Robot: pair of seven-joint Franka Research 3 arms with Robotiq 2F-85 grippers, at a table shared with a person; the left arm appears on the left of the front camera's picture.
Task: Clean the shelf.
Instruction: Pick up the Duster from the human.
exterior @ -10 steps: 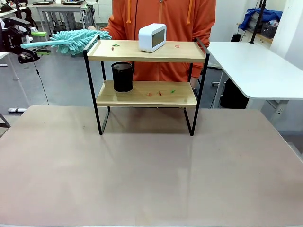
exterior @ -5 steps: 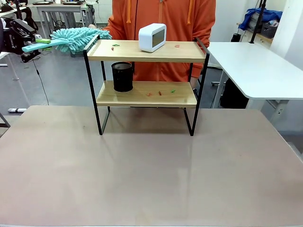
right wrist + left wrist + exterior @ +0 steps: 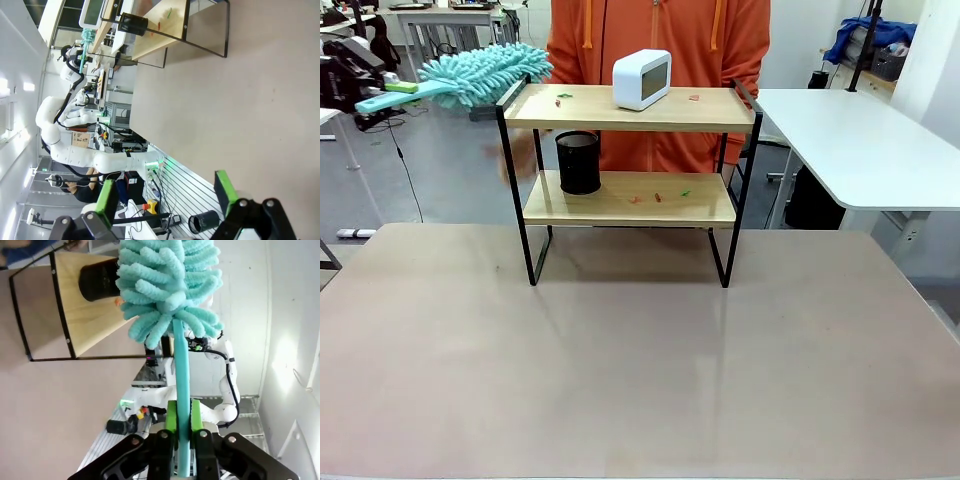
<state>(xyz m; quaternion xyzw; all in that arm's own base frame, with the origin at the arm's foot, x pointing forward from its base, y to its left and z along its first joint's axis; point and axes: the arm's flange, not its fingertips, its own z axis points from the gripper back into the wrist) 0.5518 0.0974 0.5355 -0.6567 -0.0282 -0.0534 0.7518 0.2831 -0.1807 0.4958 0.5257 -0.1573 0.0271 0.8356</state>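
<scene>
teal fluff leads: the left gripper [image 3: 182, 422], off to the left of the shelf [image 3: 590, 112], is clamped on the handle of the duster [image 3: 485, 72]. it holds the duster level so the head reaches the shelf's top-left corner, probably to sweep the coloured scraps [image 3: 563, 97] off the top board. the shelf stands just past the duster's tip. a white clock [image 3: 642, 79] sits on its top board, a black cup [image 3: 579, 162] on the lower. the right gripper [image 3: 166, 192], well away from the shelf, has its jaws spread, holding nothing.
</scene>
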